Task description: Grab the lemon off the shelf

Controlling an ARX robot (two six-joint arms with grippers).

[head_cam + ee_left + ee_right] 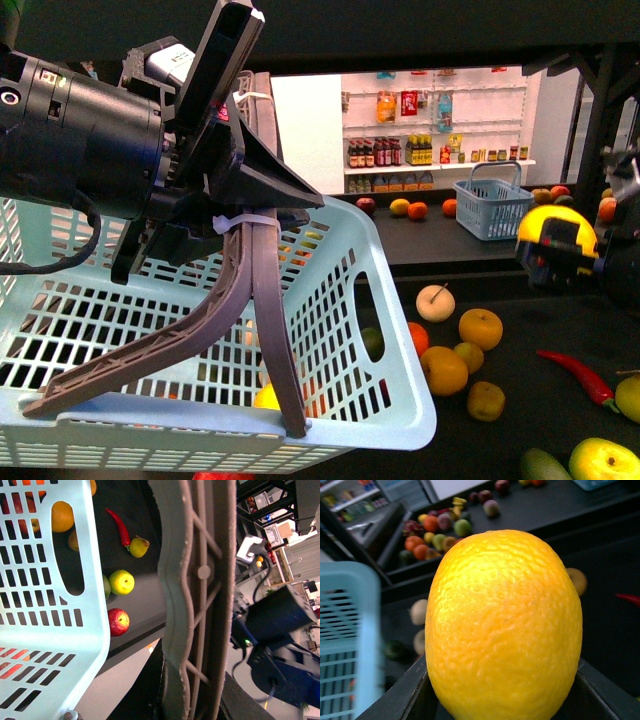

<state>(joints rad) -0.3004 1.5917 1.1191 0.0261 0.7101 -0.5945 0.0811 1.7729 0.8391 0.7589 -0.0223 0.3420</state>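
The right claw is clenched on the lemon, which sits between its jaws, raised clear of the dark counter below. Loose fruit lies on the counter under and beside this claw. The left claw is clenched on the grey handle of the pale blue basket, well off to the right claw's left.

To finish the pick cleanly, I would lift straight up with an even squeeze, since the skin is bumpy and the fruit could roll out.

The lemon's long axis lies across the line of squeeze, so the jaws press its narrower sides. Which end is the tip cannot be told.
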